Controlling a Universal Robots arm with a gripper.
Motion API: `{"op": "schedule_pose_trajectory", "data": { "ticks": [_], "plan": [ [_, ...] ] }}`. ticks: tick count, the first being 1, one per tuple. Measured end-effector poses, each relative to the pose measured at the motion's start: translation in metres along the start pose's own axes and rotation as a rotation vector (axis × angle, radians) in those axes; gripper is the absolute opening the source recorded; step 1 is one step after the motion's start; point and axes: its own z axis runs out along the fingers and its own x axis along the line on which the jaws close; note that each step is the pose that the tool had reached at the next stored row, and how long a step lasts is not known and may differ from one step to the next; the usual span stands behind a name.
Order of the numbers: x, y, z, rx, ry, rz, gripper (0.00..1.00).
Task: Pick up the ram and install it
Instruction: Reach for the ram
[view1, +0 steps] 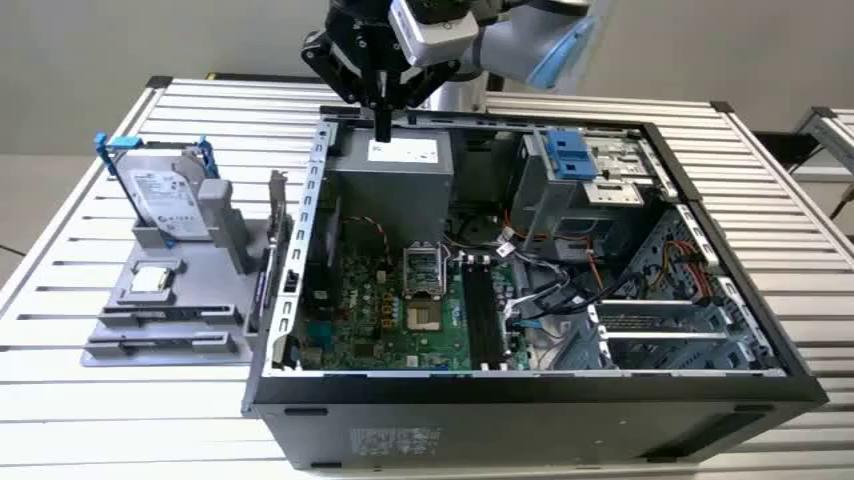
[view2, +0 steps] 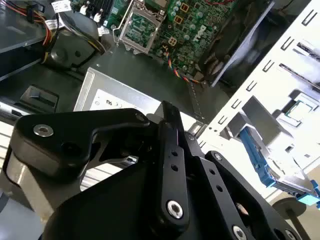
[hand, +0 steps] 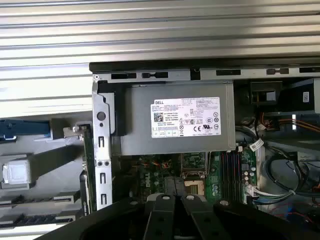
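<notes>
My gripper (view1: 383, 128) hangs above the back of the open computer case (view1: 721, 262), over the grey power supply (view1: 400, 170). Its black fingers (hand: 162, 212) are shut, with nothing between them. The ram (hand: 89, 160) appears to be in the long, low holders at the front of the grey fixture (view1: 160, 320) beside the case; in the exterior view it is hard to tell apart. The gripper is well above it and apart from it. The long black memory slots (view1: 481, 315) lie on the green motherboard (view1: 360, 300) inside the case.
On the fixture at the exterior view's left stands a silver hard drive in a blue frame (view1: 167, 195), with a small square chip (view1: 151, 280) in front of it. Cables (view1: 561, 295), a blue drive-bay latch (view1: 566, 152) and the processor socket (view1: 420, 275) crowd the case. The table is slatted metal (view1: 80, 400).
</notes>
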Motion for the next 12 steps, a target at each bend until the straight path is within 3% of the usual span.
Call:
{"op": "schedule_pose_trajectory", "data": {
  "ticks": [12],
  "plan": [
    [0.0009,0.0000,0.0000,0.0000,-0.0001,0.000,0.00]
  ]
}}
